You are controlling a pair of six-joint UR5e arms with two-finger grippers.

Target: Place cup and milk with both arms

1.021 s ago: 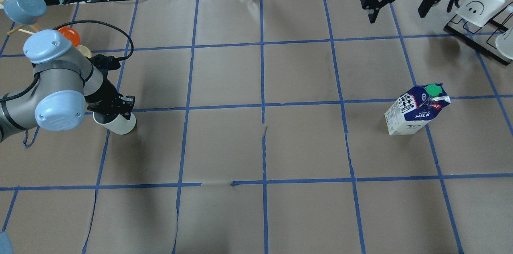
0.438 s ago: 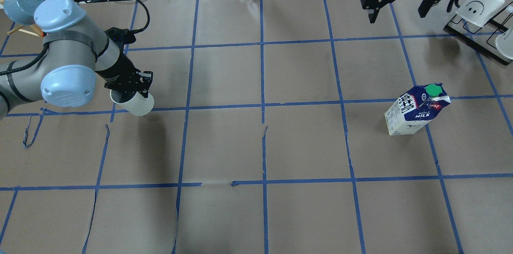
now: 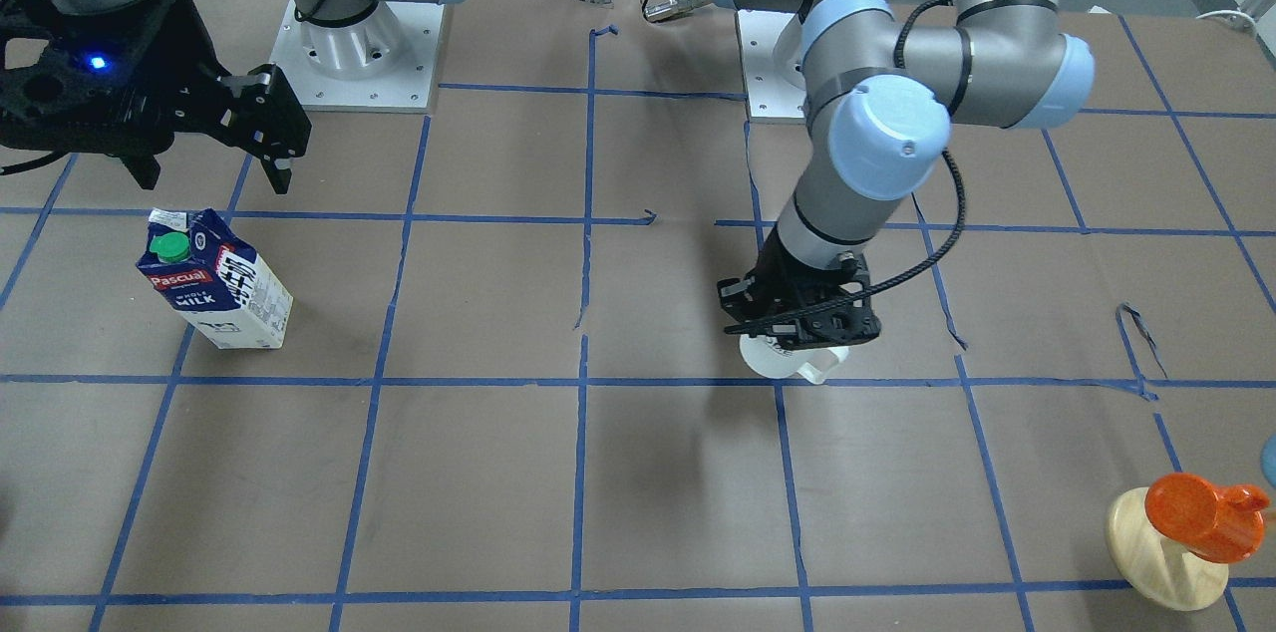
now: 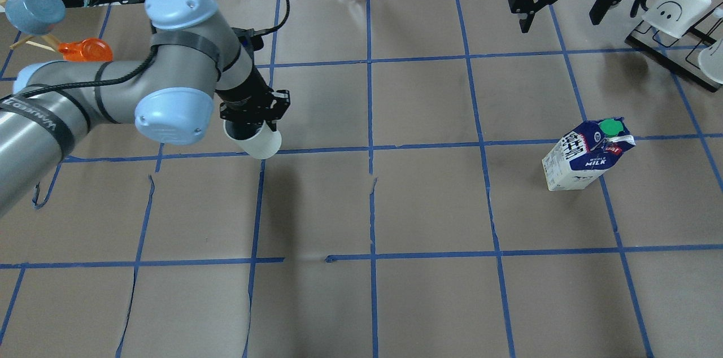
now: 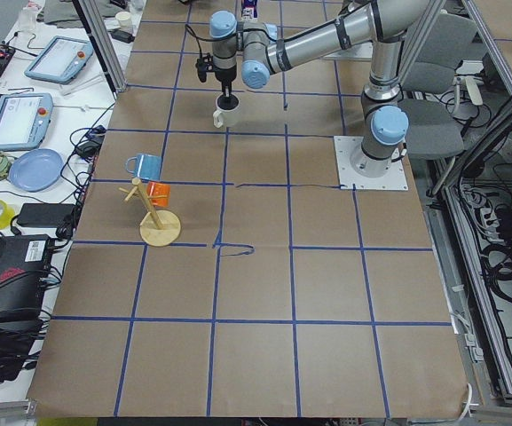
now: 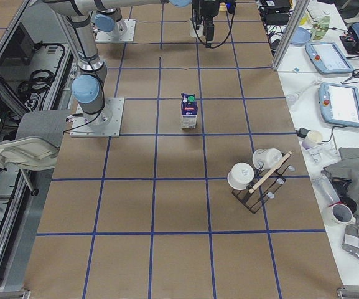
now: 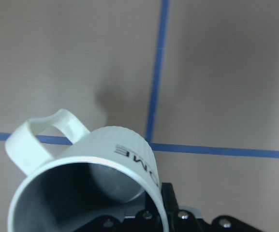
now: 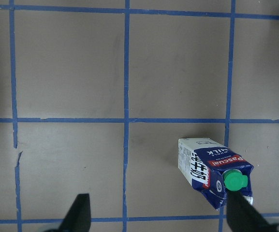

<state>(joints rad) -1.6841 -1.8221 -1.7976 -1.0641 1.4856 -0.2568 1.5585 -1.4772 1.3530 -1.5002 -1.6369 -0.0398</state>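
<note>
My left gripper (image 4: 251, 121) is shut on the rim of the white cup (image 4: 262, 144) and holds it a little above the table, left of centre. The cup shows under the gripper in the front view (image 3: 795, 363) and fills the left wrist view (image 7: 95, 169), with its handle and "HOME" lettering visible. The milk (image 4: 587, 157) stands upright on the table at the right, but at the left in the front view (image 3: 214, 278). My right gripper (image 4: 562, 19) is open and empty, raised at the far right, well above and beyond the milk (image 8: 214, 171).
A wooden stand with an orange cup (image 3: 1186, 532) and a blue cup (image 4: 34, 8) stands at the far left. A black rack with white mugs (image 4: 678, 13) stands at the far right. Cables and devices lie beyond the far table edge.
My left arm has carried the cup to the right and a little farther away, toward the table's middle. The right arm and the milk have not moved.
</note>
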